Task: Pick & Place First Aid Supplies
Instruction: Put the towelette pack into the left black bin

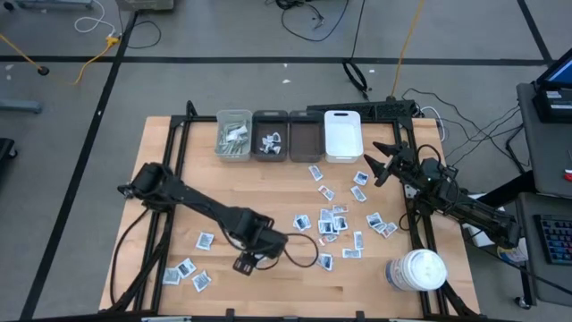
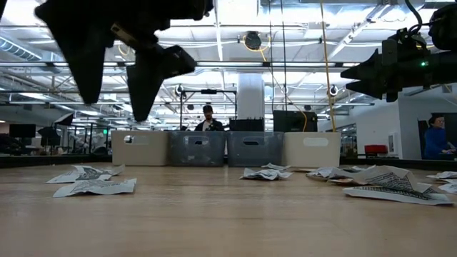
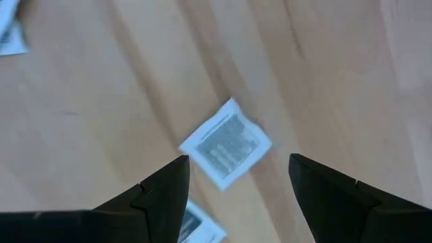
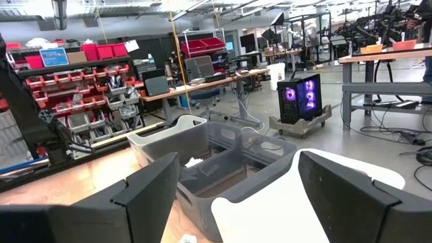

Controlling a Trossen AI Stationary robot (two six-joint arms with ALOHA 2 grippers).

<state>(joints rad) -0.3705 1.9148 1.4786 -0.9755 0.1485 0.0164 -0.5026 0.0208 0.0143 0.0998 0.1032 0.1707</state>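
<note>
Most sachets [image 1: 332, 219] lay unsorted mid-frame; you hovered the left gripper [image 3: 236, 196], jaws wide, over one sachet [image 3: 226, 143]; right gripper [image 1: 382, 163] wide, empty.

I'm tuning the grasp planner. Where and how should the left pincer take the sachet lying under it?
The sachet lies flat on the table, rotated like a diamond, apart from its neighbours. The left pincer hangs open above it. Probably best to come straight down and close across two opposite edges at its middle; being flat, it offers no side to grip from.

Small white printed sachets [image 1: 332, 217] lie flat, scattered across the tabletop.
</note>
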